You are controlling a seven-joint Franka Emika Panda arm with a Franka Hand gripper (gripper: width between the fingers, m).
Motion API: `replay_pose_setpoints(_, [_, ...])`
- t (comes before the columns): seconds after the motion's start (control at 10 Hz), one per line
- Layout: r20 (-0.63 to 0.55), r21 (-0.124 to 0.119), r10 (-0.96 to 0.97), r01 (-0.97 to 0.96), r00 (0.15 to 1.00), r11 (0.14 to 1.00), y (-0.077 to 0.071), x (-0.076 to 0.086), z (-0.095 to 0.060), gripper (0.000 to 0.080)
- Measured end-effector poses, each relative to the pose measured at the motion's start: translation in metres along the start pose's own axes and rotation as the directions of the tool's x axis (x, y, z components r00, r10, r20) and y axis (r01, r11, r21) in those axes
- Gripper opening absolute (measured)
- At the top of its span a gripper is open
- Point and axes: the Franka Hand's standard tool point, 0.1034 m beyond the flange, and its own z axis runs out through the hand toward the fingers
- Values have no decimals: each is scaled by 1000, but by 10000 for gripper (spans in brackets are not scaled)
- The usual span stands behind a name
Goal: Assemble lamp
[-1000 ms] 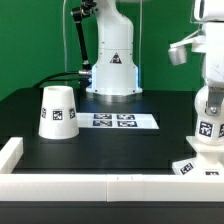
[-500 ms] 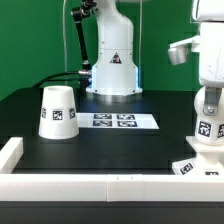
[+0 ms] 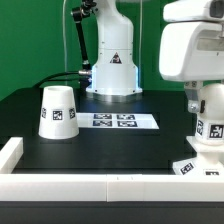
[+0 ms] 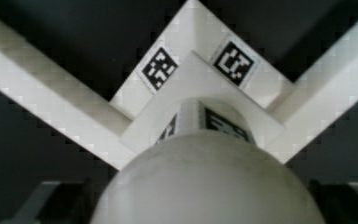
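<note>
The white ball-shaped bulb (image 3: pixel 208 118) stands upright on the low square base (image 3: pixel 200 165) at the exterior view's right, in the corner of the white rim. In the wrist view the bulb (image 4: pixel 202 185) fills the foreground, and the tagged base (image 4: pixel 194 70) lies beyond it. My gripper (image 3: pixel 203 97) is right over the bulb's top. Its dark fingers (image 4: pixel 51 203) stand on either side of the bulb, closed on it. The cup-like shade (image 3: pixel 57 111) stands upside down far off at the exterior view's left.
The marker board (image 3: pixel 118 121) lies mid-table in front of the arm's pedestal (image 3: pixel 113 70). A white rim (image 3: pixel 90 185) runs along the near edge and both sides of the black table. A black cable (image 3: pixel 78 45) hangs at the back left.
The arm's white wrist housing has swung into the upper right of the exterior view and now looms large above the bulb. The bulb, base and shade have stayed in place.
</note>
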Motion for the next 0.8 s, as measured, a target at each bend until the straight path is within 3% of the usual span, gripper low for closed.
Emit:
replay_pose_setpoints(0.5, [-7, 1, 330, -330, 944, 944, 0, 1, 0, 577])
replay_pose_setpoints(0.8, [-6, 6, 518, -518, 855, 855, 1, 0, 0, 577])
